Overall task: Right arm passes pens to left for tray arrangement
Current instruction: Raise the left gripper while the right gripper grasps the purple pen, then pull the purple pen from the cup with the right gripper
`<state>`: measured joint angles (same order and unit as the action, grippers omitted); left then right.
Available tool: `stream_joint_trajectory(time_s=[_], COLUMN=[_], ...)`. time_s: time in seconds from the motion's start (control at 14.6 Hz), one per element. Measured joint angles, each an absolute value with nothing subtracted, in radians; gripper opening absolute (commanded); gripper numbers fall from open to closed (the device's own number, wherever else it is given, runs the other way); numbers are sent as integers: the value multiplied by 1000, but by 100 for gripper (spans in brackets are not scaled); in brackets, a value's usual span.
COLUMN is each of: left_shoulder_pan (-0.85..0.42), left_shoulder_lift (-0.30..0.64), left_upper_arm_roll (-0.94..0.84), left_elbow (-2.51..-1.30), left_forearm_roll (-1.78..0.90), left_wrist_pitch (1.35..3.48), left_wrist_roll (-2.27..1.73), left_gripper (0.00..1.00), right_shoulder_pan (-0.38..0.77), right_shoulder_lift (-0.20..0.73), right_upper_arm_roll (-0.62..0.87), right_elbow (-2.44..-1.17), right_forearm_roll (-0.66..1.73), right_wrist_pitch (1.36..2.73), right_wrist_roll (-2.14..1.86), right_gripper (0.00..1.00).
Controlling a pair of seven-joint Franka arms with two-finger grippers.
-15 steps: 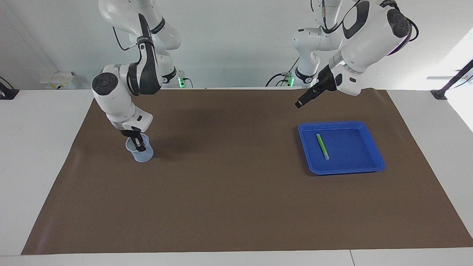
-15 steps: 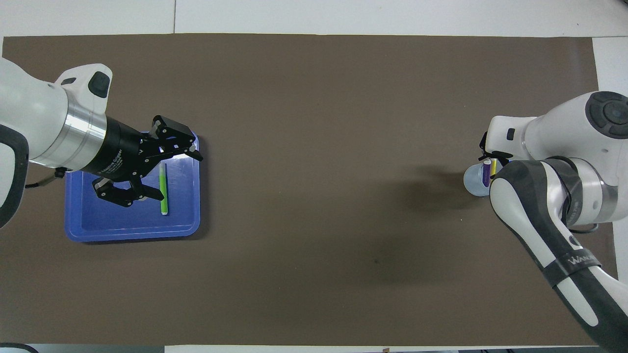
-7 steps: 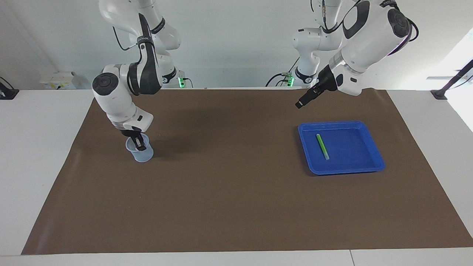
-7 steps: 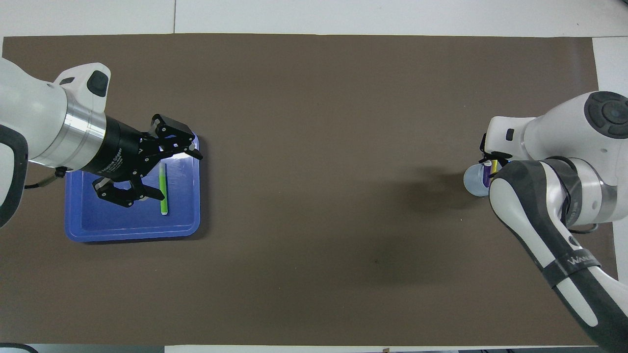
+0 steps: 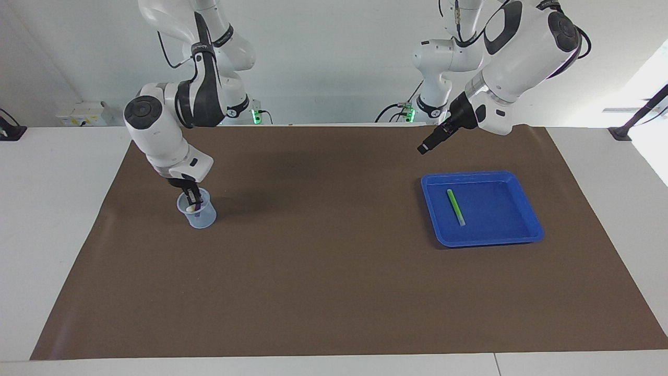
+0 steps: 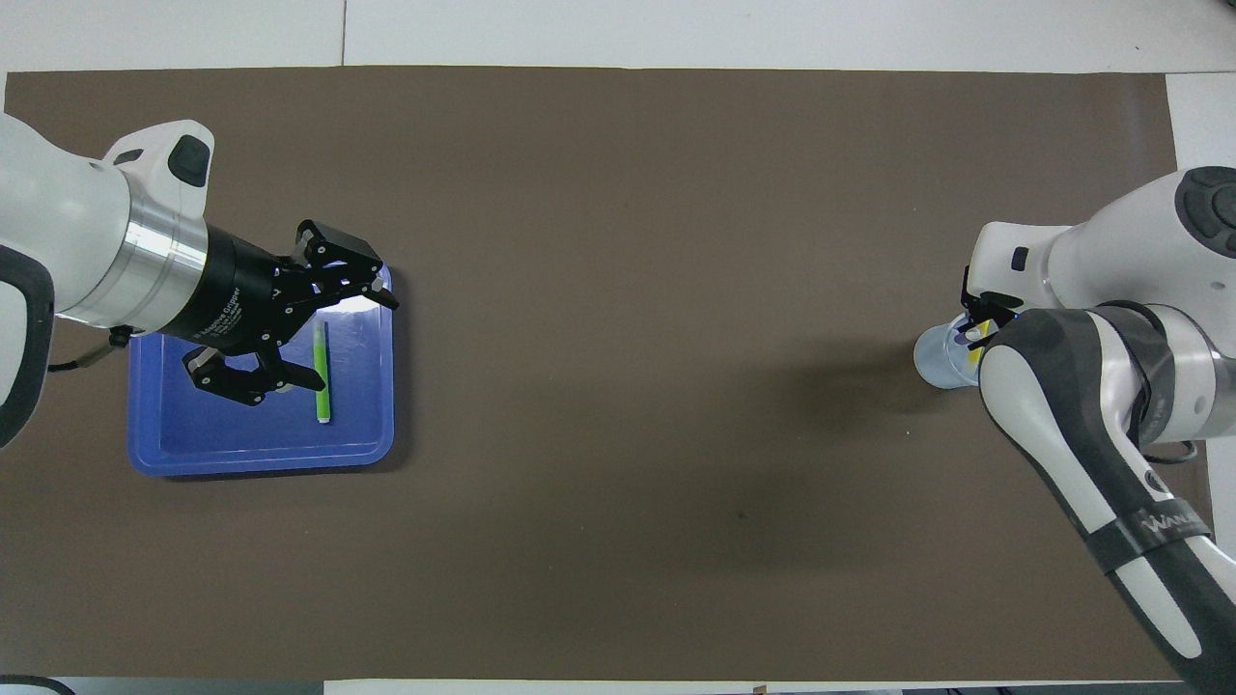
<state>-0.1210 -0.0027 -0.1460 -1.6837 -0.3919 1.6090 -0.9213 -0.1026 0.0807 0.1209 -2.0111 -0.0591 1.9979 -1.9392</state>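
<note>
Overhead view shows the blue tray (image 6: pixel 261 454) at the left arm's end of the brown mat (image 6: pixel 618 386), with the green pen (image 6: pixel 321 372) lying flat inside it, close to the rim that faces the mat's middle. The left pincer (image 6: pixel 319 338) hangs open above the tray, its fingers spread wide, touching nothing. At the right arm's end, the translucent cup (image 5: pixel 197 211) stands upright on the mat, well in from the mat's edges. The right pincer (image 5: pixel 195 201) dips into the cup's mouth, fingertips closed on the purple pen (image 6: pixel 964 337); the yellow pen (image 6: pixel 977 347) leans in the cup beside it. Between cup and tray the mat lies bare, a wide open stretch. White bench (image 5: pixel 57 219) shows around the mat's borders.
</note>
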Motion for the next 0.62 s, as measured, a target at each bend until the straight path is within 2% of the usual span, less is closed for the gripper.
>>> stream_joint_trajectory(time_s=[0.34,0.62], left_shoulder_pan=[-122,-123], left_shoulder_lift=[-3,-3], left_upper_arm_roll=[-146,-146], left_elbow=[-1684,-1684], left_forearm_roll=[-404,-421], left_wrist_pitch=[1613,1639], left_wrist_roll=[-955,-1019], left_gripper=[100,100], right_shoulder_pan=[-150,-231], right_shoulder_lift=[75,44], right_upper_arm_roll=[120,117], right_elbow=[-1880,-1801], right_forearm_roll=[-7,148], right_wrist_pitch=[1792,1626], right_wrist_roll=[-1888,-1753], right_gripper=[0,0])
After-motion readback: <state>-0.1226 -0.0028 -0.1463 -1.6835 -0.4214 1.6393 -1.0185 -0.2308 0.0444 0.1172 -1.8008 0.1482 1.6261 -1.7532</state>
